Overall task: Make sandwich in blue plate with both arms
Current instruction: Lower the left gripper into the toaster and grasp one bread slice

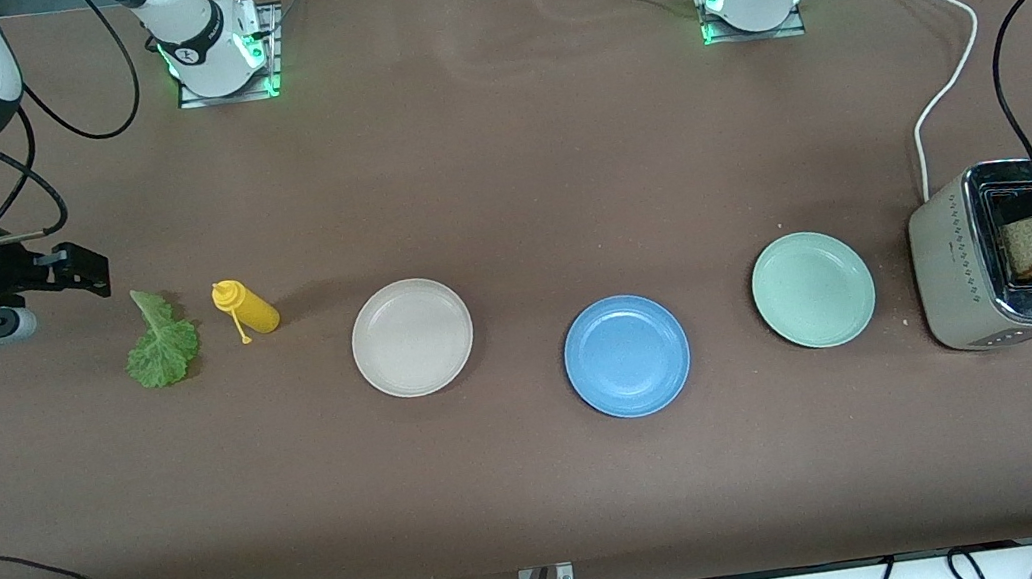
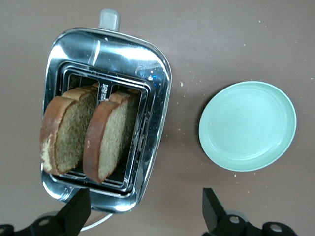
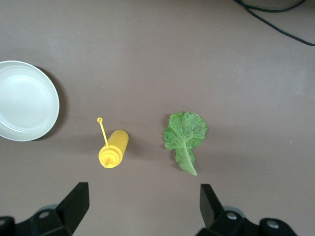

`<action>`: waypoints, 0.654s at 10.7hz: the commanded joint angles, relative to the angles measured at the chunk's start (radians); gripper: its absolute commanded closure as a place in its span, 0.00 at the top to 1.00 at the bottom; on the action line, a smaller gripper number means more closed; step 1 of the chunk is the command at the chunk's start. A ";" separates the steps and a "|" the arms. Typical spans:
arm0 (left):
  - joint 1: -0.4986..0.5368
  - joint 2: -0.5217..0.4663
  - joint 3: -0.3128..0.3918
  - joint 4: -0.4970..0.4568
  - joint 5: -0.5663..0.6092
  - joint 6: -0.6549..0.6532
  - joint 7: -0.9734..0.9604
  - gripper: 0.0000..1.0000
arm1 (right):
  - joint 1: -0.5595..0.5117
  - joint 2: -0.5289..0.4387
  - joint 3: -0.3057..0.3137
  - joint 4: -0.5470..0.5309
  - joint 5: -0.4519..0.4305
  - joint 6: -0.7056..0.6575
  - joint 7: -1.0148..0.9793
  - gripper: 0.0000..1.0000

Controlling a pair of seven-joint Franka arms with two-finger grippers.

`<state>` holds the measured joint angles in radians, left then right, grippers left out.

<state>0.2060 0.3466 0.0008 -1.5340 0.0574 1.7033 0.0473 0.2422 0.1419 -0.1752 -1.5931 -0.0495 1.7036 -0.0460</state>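
Left wrist view: left gripper (image 2: 142,216), jaws wide and empty, hangs over toaster (image 2: 147,64) at table's end; descend straight astride one bread slice (image 2: 110,137); right gripper (image 3: 142,211) wide over lettuce (image 3: 184,135); blue plate (image 1: 626,355) mid-table.

High front camera, 2 downward wrist cameras

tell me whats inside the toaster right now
Two slices of brown bread stand in the slots of the toaster, tops sticking out. Their lower parts and the slot bottoms are hidden.
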 commanded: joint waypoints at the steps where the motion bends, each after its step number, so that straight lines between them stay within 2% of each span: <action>1: 0.030 0.052 -0.008 0.008 0.010 0.067 0.077 1.00 | 0.003 0.001 0.000 0.002 -0.007 0.004 0.001 1.00; 5: 0.035 0.072 -0.008 0.008 0.016 0.085 0.088 1.00 | 0.003 0.002 0.000 0.002 -0.007 0.002 0.001 1.00; 7: 0.058 0.086 -0.008 0.008 0.010 0.114 0.162 1.00 | 0.003 0.001 0.000 0.002 -0.007 0.002 0.000 1.00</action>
<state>0.2345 0.4178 0.0005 -1.5345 0.0574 1.7881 0.1276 0.2422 0.1454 -0.1752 -1.5932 -0.0495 1.7036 -0.0459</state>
